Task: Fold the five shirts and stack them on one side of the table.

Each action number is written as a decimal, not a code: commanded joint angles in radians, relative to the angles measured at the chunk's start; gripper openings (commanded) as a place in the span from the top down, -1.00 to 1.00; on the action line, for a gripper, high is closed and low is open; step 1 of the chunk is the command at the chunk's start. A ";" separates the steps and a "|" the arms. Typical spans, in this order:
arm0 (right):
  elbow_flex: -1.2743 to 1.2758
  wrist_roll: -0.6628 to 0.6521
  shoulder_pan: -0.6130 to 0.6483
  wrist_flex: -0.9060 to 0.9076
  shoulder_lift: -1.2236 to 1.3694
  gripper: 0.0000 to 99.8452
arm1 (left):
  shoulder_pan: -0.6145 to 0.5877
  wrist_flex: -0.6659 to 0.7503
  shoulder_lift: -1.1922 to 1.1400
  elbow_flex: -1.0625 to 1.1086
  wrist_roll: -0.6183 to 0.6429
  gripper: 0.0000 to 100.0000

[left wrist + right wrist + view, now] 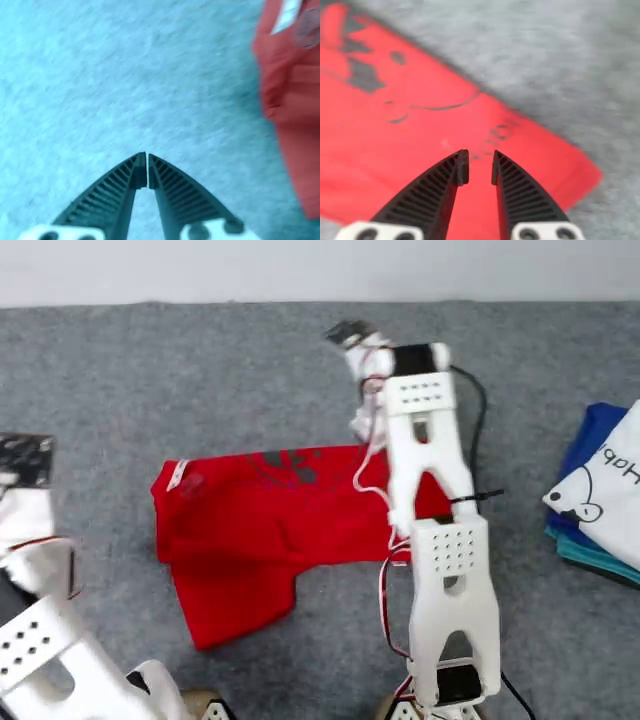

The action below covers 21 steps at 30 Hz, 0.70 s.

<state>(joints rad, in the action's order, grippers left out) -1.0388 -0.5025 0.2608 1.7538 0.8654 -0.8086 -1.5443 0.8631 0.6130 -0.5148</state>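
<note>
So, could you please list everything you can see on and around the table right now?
Red fabric shirt with dark print: one, red, middle of the table, partly folded.
Stack of folded fabric shirts: three layers visible, white with black print on top, blue and teal beneath, at the right edge of the high view.
Grey carpet-like table surface: one, grey, beneath everything.
Plain wall: one, white, behind the table.
Left arm: one, white, near corner at the left of the high view.
Left tool: one, black, shut, above bare grey surface beside the red shirt.
Right arm: one, white, stretched across the red shirt.
Right tool: one, black, slightly open, above the red shirt.
</note>
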 commanded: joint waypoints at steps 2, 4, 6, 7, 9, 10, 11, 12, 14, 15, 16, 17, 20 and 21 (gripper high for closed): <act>0.141 0.000 0.140 0.041 -0.197 0.88 | -0.129 -0.003 0.020 -0.030 -0.064 0.97; 0.169 0.000 0.219 0.041 -0.209 0.88 | -0.160 -0.003 0.020 -0.030 -0.066 0.97; 0.169 0.002 0.295 0.039 -0.208 0.88 | -0.178 -0.003 0.020 -0.030 -0.066 0.97; 0.170 0.002 0.331 0.038 -0.206 0.88 | -0.186 -0.003 0.020 -0.030 -0.066 0.97; 0.167 0.002 0.397 0.021 -0.185 0.88 | -0.198 -0.003 0.020 -0.030 -0.066 0.97; 0.167 0.002 0.424 0.013 -0.170 0.88 | -0.204 -0.003 0.020 -0.030 -0.066 0.97; 0.167 0.003 0.447 0.005 -0.153 0.88 | -0.210 -0.003 0.020 -0.030 -0.066 0.97; 0.167 0.017 0.466 0.002 -0.134 0.88 | -0.216 -0.003 0.020 -0.030 -0.066 0.97; 0.167 0.055 0.487 -0.010 -0.096 0.88 | -0.232 -0.003 0.020 -0.030 -0.066 0.97; 0.167 0.063 0.492 -0.010 -0.079 0.88 | -0.239 -0.003 0.020 -0.030 -0.066 0.97; 0.167 0.069 0.492 -0.010 -0.061 0.88 | -0.247 -0.003 0.020 -0.030 -0.066 0.97; 0.167 0.071 0.492 -0.010 -0.045 0.88 | -0.253 -0.003 0.020 -0.030 -0.066 0.97; 0.167 0.069 0.476 -0.002 0.010 0.88 | -0.259 -0.003 0.020 -0.019 -0.066 0.97; 0.167 0.069 0.467 -0.001 0.028 0.89 | -0.259 -0.003 0.020 -0.018 -0.066 0.97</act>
<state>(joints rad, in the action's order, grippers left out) -0.8700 -0.4427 0.7457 1.7476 0.8807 -1.0602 -1.5443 0.8631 0.6130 -0.5746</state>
